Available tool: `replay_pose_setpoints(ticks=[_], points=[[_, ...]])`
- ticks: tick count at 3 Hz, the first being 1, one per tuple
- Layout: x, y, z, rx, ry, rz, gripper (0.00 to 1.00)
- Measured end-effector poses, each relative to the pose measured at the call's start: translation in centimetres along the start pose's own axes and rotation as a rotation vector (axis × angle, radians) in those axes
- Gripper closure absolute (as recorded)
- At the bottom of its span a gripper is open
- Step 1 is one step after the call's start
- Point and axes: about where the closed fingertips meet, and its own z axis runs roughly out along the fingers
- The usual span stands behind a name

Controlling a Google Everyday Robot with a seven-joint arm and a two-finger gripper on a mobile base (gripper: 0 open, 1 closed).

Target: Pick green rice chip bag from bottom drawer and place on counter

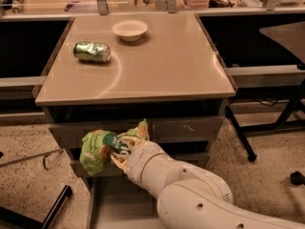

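The green rice chip bag [96, 149] is crinkly light green with a dark-green patch and hangs in the air in front of the upper drawer fronts, left of centre. My gripper [120, 151] is shut on the bag's right side, at the end of my white arm [181, 190] that comes in from the lower right. The bottom drawer [114, 206] stands pulled out below, its plain grey floor showing under the arm. The beige counter [162, 61] lies above and behind the bag.
A shiny green can [92, 51] lies on its side on the counter's left. A white bowl [129, 29] stands at the counter's back. Two scuffed grey drawer fronts [190, 128] sit under the counter. Dark side tables flank it; a black table leg [238, 132] stands right.
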Motion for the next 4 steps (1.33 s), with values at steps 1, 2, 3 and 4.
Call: replay_pose_setpoints(ticks=[1,2,3,4], points=[[-2.7,-4.3,-0.4,0.073,-0.032,-0.080,1.00],[-6.6,-11.1,-1.3,0.172,-0.064,-0.188,1.00],[-8.1,-16.4,-1.8,0.239,-0.066,-0.245,1.00],[-7.9,-20.7,-1.4,0.269,-0.045,-0.255,1.00]])
